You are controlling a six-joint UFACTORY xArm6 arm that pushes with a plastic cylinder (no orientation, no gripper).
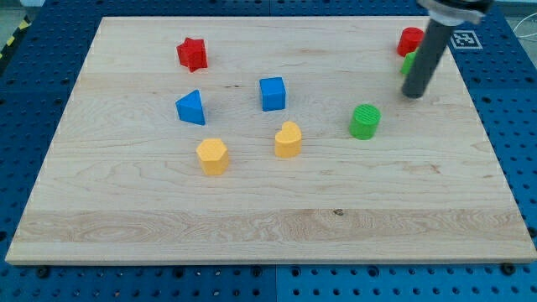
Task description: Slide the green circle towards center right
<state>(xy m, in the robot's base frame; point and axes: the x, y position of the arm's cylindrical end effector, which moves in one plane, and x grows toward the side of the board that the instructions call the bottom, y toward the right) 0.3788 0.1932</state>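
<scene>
The green circle [365, 122] sits right of the board's middle. My tip [412, 94] is above and to the right of it, a short gap away, not touching it. The dark rod rises from the tip toward the view's top right corner. Behind the rod, a red block [409, 39] and a second green block [407, 62] sit near the top right; the rod partly hides both and their shapes are unclear.
A red star [192, 54] lies at the top left. A blue triangle [191, 107] lies left of middle and a blue cube [273, 93] near the middle. A yellow hexagon [213, 156] and a yellow heart [288, 139] lie below them. The wooden board [268, 226] rests on a blue pegboard.
</scene>
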